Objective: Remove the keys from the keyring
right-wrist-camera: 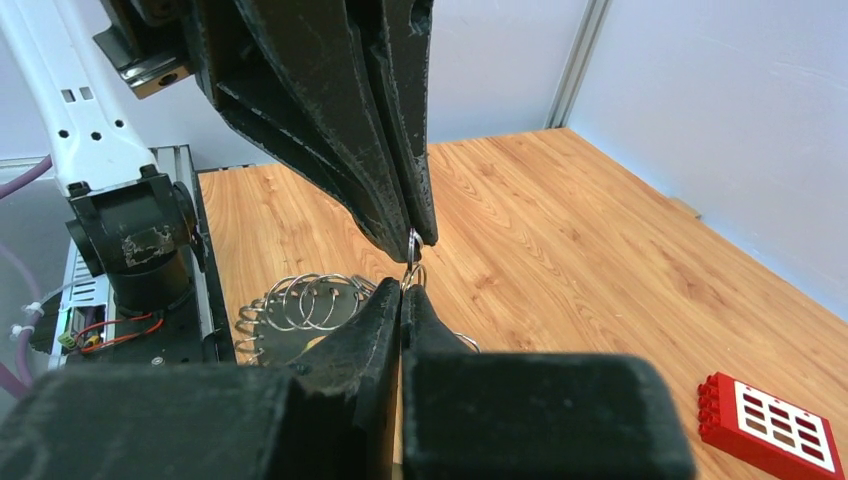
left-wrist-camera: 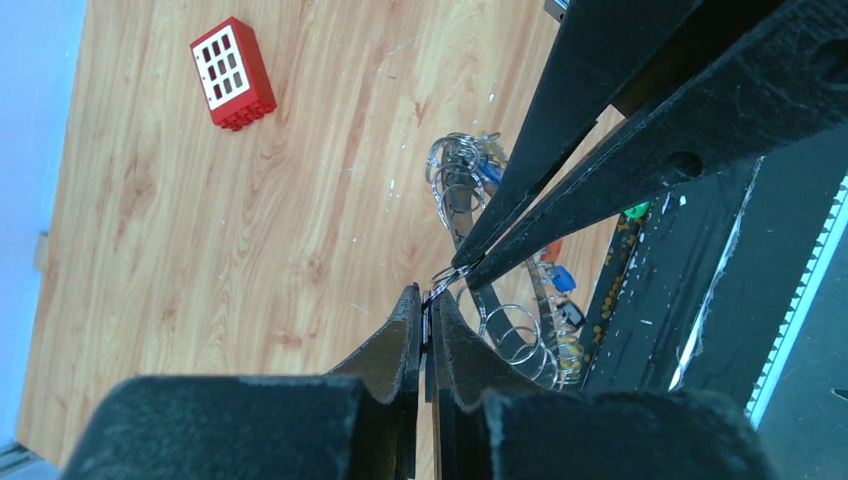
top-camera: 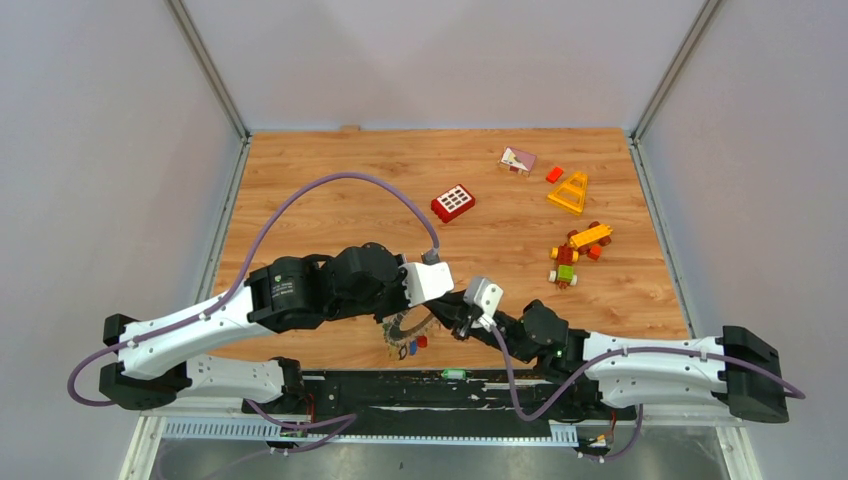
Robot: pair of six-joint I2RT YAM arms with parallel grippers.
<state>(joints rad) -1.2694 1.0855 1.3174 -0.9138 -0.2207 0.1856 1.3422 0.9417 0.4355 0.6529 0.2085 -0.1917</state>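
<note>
Left hand (left-wrist-camera: 428, 300), right hand (left-wrist-camera: 462, 268) both clamped one wire loop (right-wrist-camera: 412, 262) at the keyring (top-camera: 405, 335).
Thin wire could slip from the tips if pulled apart.

The table (left-wrist-camera: 200, 250) is smooth wood with plain grain and pale scuffs. The fingers (left-wrist-camera: 395, 345) are matt black and grainy. The keyring (right-wrist-camera: 270, 345) is dull grey metal, the small ring (right-wrist-camera: 413, 268) thin bright wire. Some keys (left-wrist-camera: 563, 278) have glossy plastic heads. The brick (left-wrist-camera: 233, 73) is shiny red plastic.
</note>
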